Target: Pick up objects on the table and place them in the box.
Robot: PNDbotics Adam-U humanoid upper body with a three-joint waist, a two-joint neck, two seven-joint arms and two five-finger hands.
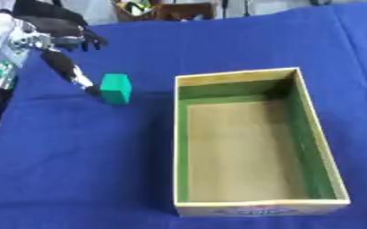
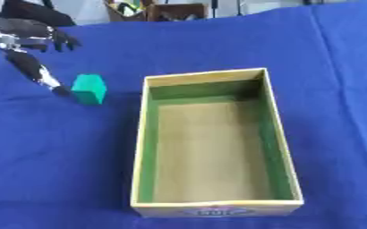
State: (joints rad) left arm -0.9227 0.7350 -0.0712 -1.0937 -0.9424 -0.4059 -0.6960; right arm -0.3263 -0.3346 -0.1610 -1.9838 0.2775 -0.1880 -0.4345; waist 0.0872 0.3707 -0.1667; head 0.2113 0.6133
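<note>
The left robot hand [image 1: 57,53] comes in from the far left with its fingers spread and mostly straight, holding nothing; one long finger [image 1: 70,71] reaches down until its tip touches, or all but touches, the left face of the green block [image 1: 116,88]; the right robot hand shows in neither view. The block stands on the blue surface [image 1: 77,170] just left of the wooden box [image 1: 180,134], near its far left corner, and the box is empty. The likely trouble is that a single fingertip on one face would only push the block rightward or tip it; with no thumb visibly opposed across it, a lift would probably slip; a shove could jam it against the box wall. The block is roughly a cube, with no clear long axis, with a broad face turned toward the near left.
</note>
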